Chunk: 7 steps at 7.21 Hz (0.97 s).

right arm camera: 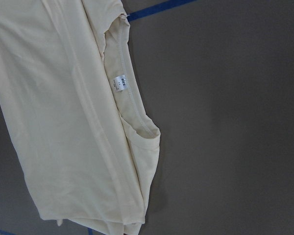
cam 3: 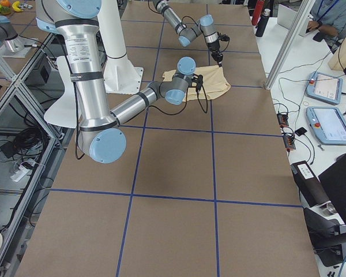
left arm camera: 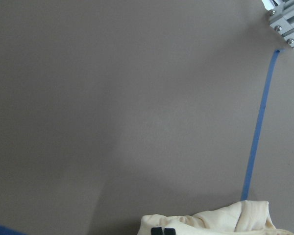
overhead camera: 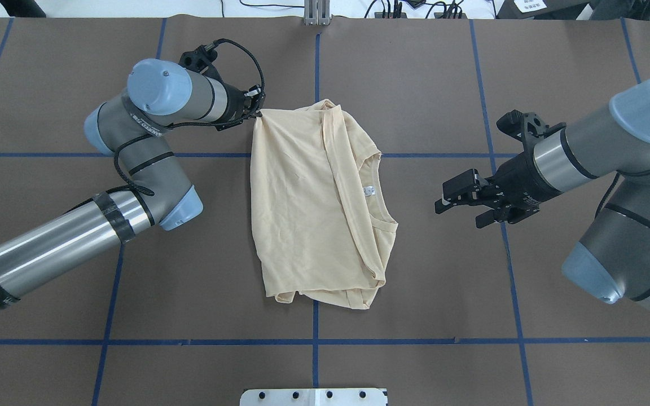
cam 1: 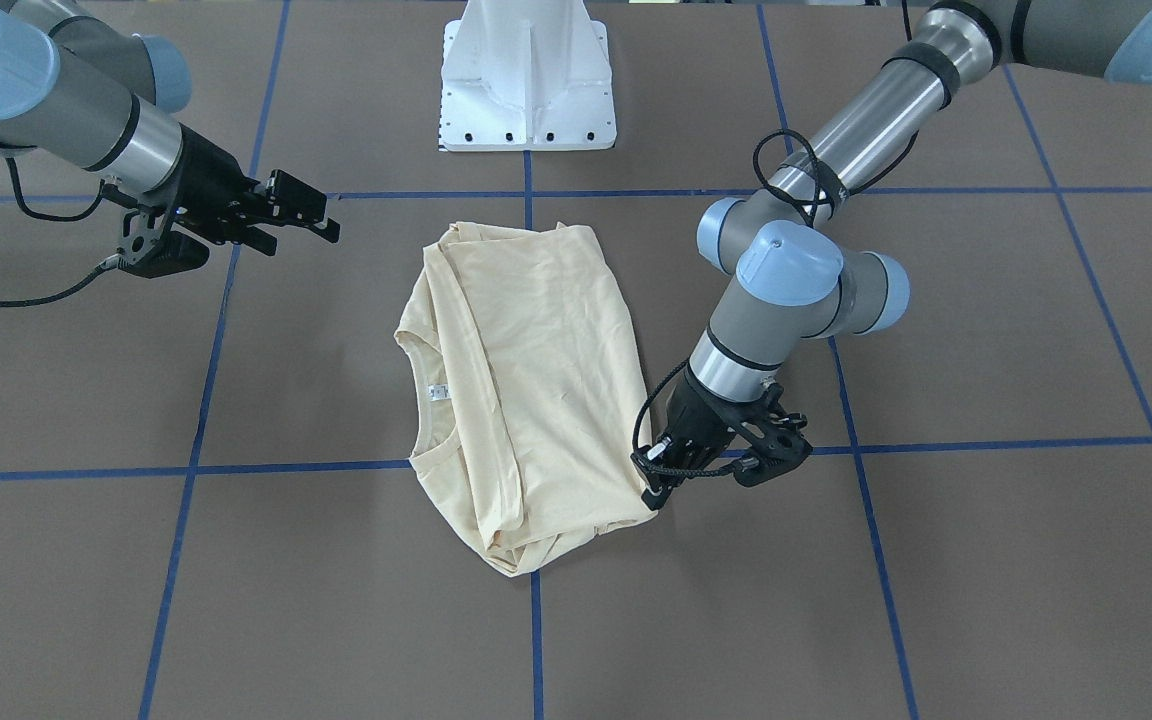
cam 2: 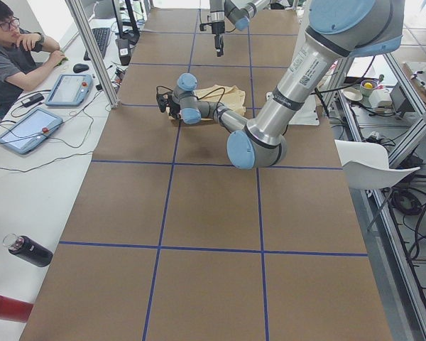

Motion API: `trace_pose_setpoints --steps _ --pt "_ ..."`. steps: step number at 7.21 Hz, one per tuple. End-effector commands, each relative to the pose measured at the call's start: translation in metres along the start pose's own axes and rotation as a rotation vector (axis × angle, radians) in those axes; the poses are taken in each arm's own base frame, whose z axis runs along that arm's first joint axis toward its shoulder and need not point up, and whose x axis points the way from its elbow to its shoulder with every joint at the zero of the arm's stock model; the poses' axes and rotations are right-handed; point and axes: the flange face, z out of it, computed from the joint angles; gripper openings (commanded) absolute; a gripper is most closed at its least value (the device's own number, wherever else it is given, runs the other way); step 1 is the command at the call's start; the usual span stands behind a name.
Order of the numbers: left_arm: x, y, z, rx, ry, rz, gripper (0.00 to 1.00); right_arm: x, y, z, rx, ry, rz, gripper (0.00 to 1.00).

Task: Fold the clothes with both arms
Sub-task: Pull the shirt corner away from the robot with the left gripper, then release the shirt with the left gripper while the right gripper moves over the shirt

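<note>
The shirt [overhead camera: 313, 203] lies midway on the desk [overhead camera: 443, 293], folded lengthwise, with collar [right arm camera: 137, 115] and label [right arm camera: 119, 82] on its right side. The left fingers [overhead camera: 256, 112] are closed on its far left corner, likely to drag the shirt a little to the far left, still flat. The right fingers [overhead camera: 456, 198] hover spread and empty, well apart, facing the collar. The white base [cam 1: 528, 80] stands past the near hem, out of both arms' way.
</note>
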Motion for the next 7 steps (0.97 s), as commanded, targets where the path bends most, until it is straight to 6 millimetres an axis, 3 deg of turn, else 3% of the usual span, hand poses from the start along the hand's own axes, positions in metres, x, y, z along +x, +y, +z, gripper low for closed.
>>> trace_pose_setpoints --steps 1,2,3,4,6,7 --pt "-0.005 -0.023 0.014 0.057 0.021 0.028 0.00 0.003 -0.004 0.001 0.025 0.009 0.004 1.00" --pt "0.001 -0.024 0.013 0.073 0.030 0.028 0.00 0.002 -0.005 0.004 0.042 0.013 0.003 1.00" --pt "0.000 -0.024 0.013 0.079 0.031 0.029 0.36 0.002 -0.005 0.004 0.047 0.014 0.000 1.00" --pt "0.004 -0.026 0.010 0.095 0.041 0.053 0.99 -0.007 -0.007 0.004 0.053 0.004 -0.013 1.00" --pt "0.017 -0.028 -0.008 0.091 0.073 0.089 1.00 -0.034 -0.003 0.014 0.103 -0.009 -0.057 1.00" --pt "0.002 -0.025 -0.022 0.048 0.083 0.103 1.00 -0.037 0.005 0.033 0.138 0.014 -0.124 1.00"
